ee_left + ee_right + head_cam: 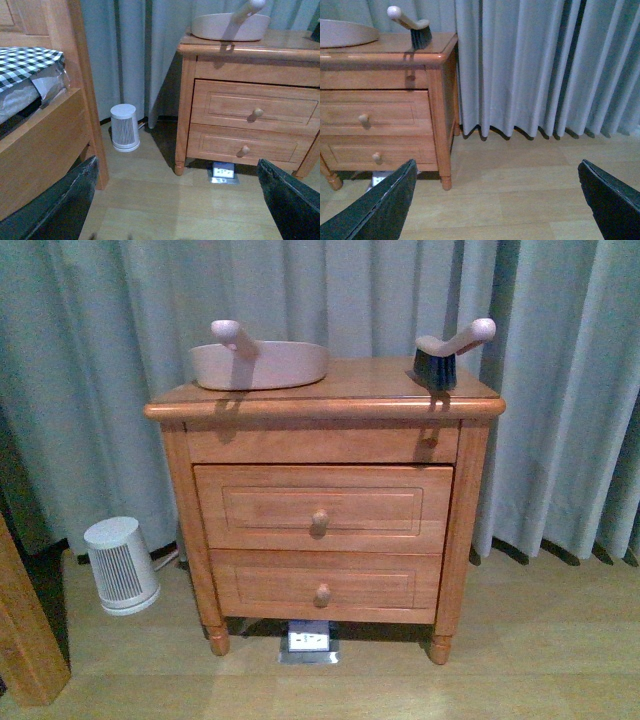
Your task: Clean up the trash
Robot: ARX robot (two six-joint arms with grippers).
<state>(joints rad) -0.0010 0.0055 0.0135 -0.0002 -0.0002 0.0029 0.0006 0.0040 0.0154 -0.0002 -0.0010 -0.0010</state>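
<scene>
Three low views toward one nightstand [320, 445]

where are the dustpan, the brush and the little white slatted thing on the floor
dustpan [282, 366]: front view, on the pan's front wall
brush [435, 367]: front view, on its dark bristles
white slatted unit [121, 568]: front view, on its ribbed side

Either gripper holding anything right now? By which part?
Nothing. The left gripper and right gripper are both open, with only floor between their fingers. The dustpan and brush sit untouched on the nightstand.
</scene>
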